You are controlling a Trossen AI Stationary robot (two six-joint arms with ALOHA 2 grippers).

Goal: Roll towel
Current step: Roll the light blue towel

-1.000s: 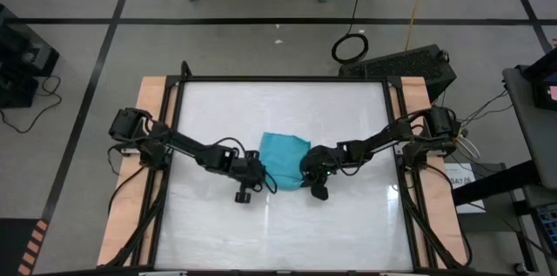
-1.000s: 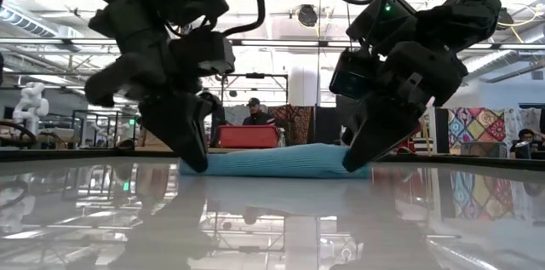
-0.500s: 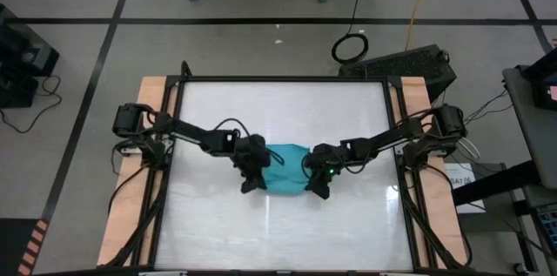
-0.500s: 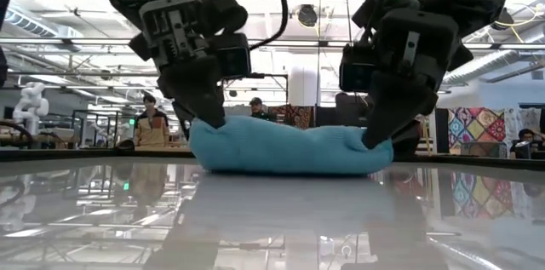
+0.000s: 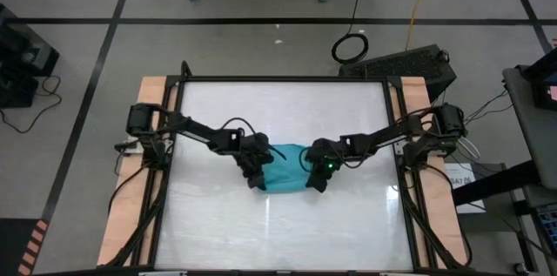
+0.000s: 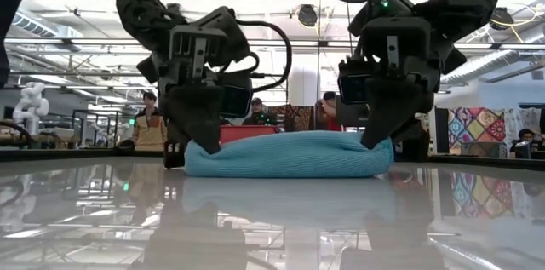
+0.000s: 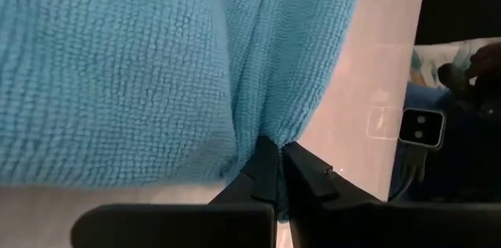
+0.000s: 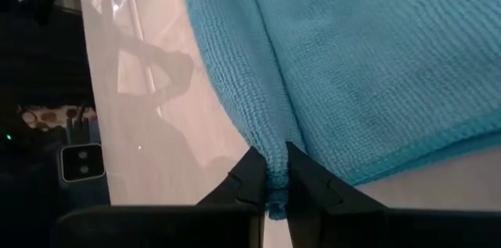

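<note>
The left gripper [image 5: 258, 174] is clenched on the left end of the towel [image 5: 285, 174]; the left wrist view shows both fingers [image 7: 266, 171] pinching a thin fold of the cloth. The right gripper [image 5: 317, 176] is likewise clenched on the right end, its fingers [image 8: 254, 171] nipping a gathered edge.

Location: the towel lies at the middle of the table [image 5: 278, 111], between the two grippers, as a low, elongated bundle running left to right.

Step in hand, as judged: the roll is under way. Both ends are gripped and the cloth is already doubled into a thick pad, but part of it appears to lie flat on the far side.

Next move, as judged: both grippers let go of the cloth, the right one first.

View comparison:
- The low view shows the towel's [image 6: 288, 154] rounded profile resting on the table surface, which the high view flattens.
- The wrist views confirm cloth between the fingers; the high view hides this under the arms.
- The low view alone shows people in the room behind.
</note>
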